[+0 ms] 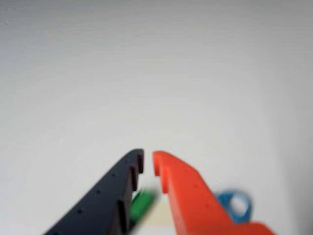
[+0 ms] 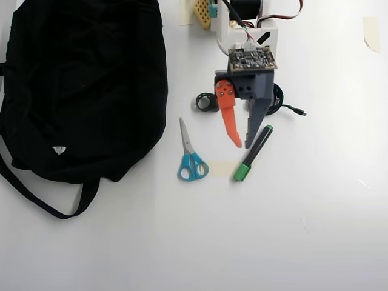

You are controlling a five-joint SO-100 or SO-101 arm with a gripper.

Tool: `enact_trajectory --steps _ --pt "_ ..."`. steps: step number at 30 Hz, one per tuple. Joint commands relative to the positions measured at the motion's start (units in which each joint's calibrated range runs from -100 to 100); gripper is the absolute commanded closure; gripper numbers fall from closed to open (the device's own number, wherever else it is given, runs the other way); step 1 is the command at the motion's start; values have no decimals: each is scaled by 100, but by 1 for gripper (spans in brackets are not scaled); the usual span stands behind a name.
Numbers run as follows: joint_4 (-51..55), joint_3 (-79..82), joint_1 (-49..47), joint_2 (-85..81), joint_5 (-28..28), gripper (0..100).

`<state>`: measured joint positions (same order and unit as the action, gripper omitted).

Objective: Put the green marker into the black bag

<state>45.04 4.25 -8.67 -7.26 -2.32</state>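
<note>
On my white desk [image 2: 315, 230] lie one black bag [image 2: 85, 85], one pair of scissors [image 2: 191, 160] and one green marker [image 2: 253, 154], beside my gripper [image 2: 242, 145], fingers [image 2: 229, 121] slightly parted, empty.

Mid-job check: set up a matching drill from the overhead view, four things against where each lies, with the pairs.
Things:
1. green marker
2. black bag
3. blue-handled scissors
4. tool

Places:
A. far left of the overhead view, the biggest thing there
B. between the bag and the marker, handles toward the bottom edge
C. slanted, green cap at its lower end, just right of the tool tips
D. above the table, tips apart and pointing down the picture, holding nothing

Pairs: 1-C, 2-A, 3-B, 4-D
</note>
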Motion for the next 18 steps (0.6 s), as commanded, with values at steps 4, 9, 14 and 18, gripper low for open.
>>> enact_trajectory --steps 4,9,14,18 --pt "1232 -200 -270 -211 -25 98" --pt "2550 -263 -300 -220 -224 98" --pt "3282 -272 -300 -319 -518 98" --pt "3325 -281 -300 -327 -471 98"
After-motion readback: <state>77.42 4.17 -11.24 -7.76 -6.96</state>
